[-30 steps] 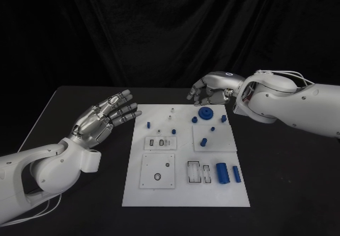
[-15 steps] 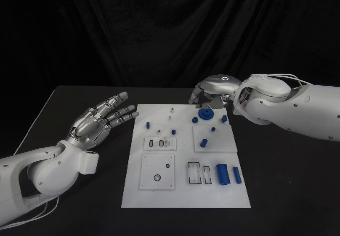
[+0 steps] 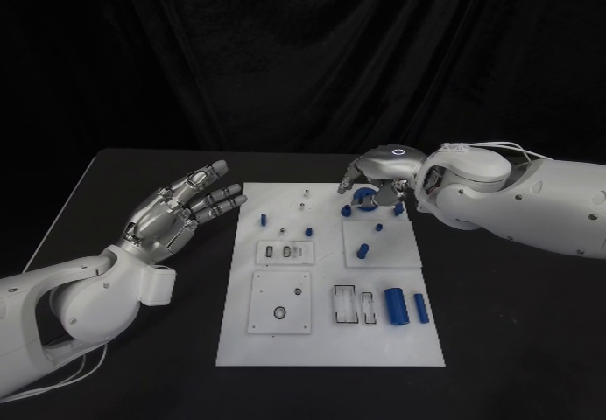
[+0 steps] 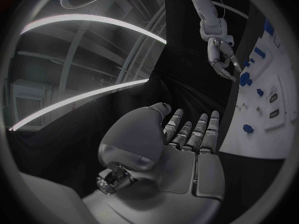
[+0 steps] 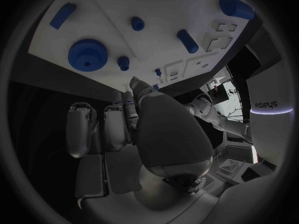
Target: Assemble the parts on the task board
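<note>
Two white robot arms reach over a black tabletop with a white task board at its middle. Small blue parts lie on the board: a toothed gear near its far edge, short pegs further in, and two larger cylinders on the near right. The right hand hovers above the gear at the far edge, fingers curved downward and spread, grasping nothing. The left hand is held up beside the board's left edge, palm showing, fingers straight and apart, released.
</note>
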`<state>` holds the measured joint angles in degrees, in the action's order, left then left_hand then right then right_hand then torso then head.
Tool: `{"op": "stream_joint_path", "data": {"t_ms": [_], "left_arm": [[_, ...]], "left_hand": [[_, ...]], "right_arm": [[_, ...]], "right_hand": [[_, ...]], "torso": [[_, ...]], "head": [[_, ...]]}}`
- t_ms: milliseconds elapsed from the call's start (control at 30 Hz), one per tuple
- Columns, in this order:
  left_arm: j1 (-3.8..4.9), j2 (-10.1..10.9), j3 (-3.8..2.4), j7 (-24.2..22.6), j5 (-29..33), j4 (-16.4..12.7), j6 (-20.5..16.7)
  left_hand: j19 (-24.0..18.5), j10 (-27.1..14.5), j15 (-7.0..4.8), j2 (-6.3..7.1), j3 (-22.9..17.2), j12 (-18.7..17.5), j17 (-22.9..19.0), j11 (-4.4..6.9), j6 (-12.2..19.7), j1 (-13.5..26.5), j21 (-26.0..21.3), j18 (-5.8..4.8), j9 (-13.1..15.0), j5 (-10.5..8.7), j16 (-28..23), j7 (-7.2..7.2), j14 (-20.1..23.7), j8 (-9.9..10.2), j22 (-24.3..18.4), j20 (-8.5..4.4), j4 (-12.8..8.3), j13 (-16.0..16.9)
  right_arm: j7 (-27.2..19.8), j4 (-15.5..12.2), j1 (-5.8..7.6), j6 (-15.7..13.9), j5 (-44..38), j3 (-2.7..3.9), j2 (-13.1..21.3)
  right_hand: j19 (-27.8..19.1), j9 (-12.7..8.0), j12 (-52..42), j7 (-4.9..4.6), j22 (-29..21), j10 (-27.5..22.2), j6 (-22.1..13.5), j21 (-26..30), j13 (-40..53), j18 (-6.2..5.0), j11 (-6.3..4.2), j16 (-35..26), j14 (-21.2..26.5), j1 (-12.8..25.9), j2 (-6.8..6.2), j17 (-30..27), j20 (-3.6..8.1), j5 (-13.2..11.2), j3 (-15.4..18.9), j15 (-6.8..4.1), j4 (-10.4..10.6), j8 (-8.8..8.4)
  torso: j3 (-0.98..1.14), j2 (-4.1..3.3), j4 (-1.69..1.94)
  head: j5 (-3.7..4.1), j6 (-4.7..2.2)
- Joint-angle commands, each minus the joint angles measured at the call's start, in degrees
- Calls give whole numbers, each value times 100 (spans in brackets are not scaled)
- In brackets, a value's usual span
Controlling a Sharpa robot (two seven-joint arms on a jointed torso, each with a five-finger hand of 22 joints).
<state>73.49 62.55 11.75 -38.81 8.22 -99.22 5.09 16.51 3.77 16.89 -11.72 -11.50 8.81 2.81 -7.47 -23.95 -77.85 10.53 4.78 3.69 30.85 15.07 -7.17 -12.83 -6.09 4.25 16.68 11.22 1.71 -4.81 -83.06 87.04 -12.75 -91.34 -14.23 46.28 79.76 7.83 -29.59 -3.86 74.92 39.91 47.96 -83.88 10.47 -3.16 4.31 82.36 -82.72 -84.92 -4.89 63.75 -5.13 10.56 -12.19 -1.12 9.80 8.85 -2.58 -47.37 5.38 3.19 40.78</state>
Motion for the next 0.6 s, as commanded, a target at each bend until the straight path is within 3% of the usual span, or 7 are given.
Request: {"op": "stream_joint_path", "data": {"t_ms": [33,600], "left_arm": [[15,-20,1,-926,15,9,144],[14,-19,10,-913,15,40,215]], "left_hand": [[-14,9,-3,-5,-31,44,6,-50,-5,64,-5,-90,6,20,24,-55,-37,-26,-5,8,0,10],[51,31,-6,27,-77,70,-4,-91,10,81,31,-88,8,10,10,-54,-10,-25,6,7,-56,14]], "right_arm": [[166,47,-63,59,-160,3,-21],[332,314,-248,77,-429,4,-221]], "right_hand": [[61,14,283,-40,510,14,-109,27,-131,13,40,57,-92,135,-36,37,-24,28,-158,7,-72,-163],[7,39,469,12,456,316,-45,103,-242,-7,53,-32,-22,147,-69,-225,-41,82,-324,21,-220,-238]], "torso": [[-4,1,-17],[-17,8,-12]], "head": [[-10,14],[25,65]]}}
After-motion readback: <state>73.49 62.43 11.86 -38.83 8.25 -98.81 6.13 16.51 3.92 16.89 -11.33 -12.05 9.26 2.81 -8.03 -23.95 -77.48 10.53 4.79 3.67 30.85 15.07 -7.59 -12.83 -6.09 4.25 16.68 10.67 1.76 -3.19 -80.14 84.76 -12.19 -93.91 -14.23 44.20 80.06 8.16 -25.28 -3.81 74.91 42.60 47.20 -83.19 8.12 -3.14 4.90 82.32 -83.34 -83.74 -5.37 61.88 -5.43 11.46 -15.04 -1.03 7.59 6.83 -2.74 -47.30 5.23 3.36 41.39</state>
